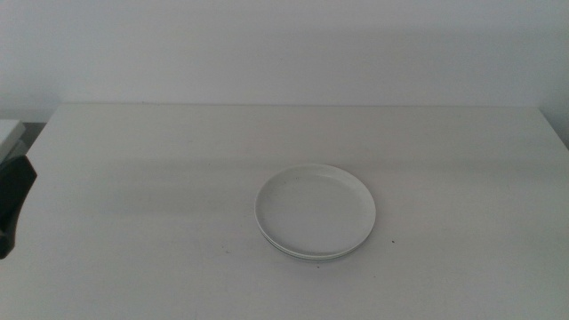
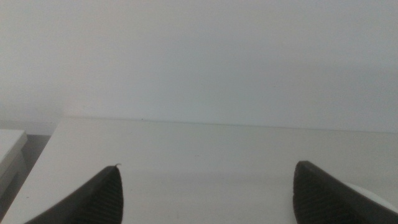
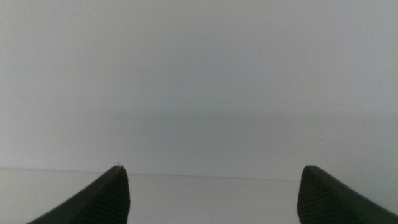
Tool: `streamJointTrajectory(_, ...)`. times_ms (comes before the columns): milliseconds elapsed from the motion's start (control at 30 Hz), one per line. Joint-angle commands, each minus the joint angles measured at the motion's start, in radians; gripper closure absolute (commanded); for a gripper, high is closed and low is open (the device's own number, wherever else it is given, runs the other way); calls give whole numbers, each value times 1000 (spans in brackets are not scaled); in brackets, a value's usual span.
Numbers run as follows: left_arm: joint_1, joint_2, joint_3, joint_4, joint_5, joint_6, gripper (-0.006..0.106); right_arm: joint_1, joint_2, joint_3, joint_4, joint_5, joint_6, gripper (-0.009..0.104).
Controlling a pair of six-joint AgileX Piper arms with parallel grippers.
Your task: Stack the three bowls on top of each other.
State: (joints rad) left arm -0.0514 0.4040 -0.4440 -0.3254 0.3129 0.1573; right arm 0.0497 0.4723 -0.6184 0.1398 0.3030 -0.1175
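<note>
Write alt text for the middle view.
A stack of shallow pale bowls, white one on top, sits on a white table slightly right of center. The left gripper shows dark at the left edge; the right arm is out of view.

Dim, flat, greyish light throughout; soft shadows, wrist views slightly blurred.

A plain off-white rectangular worktop (image 1: 160, 169) meets a bare pale wall (image 1: 284, 44); a white flat-topped block (image 1: 9, 133) sits beside its left edge.

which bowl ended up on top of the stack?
The white bowl: its whole inside faces up, uncovered. Of the bowls beneath it only thin rim edges show at the stack's front.
</note>
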Motion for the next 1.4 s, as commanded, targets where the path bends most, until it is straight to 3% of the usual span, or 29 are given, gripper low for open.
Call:
streamJointTrajectory(0,2,-9,3,-5,-13,3,7,-6,-8,7,-3,-17,-11,16)
streamJointTrajectory(700,2,-188,108,-5,-18,0,7,-6,-8,10,-3,-13,-11,16)
streamJointTrajectory(767,2,-201,151,-5,-35,0,7,-6,-14,29,41,-23,-11,16)
streamJointTrajectory(967,2,-296,299,7,-100,2,7,-16,-196,304,54,-106,-11,16)
streamJointTrajectory(1133,2,-361,384,94,-93,2,7,-70,-381,529,54,-103,-11,16)
streamJointTrajectory(1367,2,-391,444,89,-137,2,7,-101,-472,618,58,-94,-11,16)
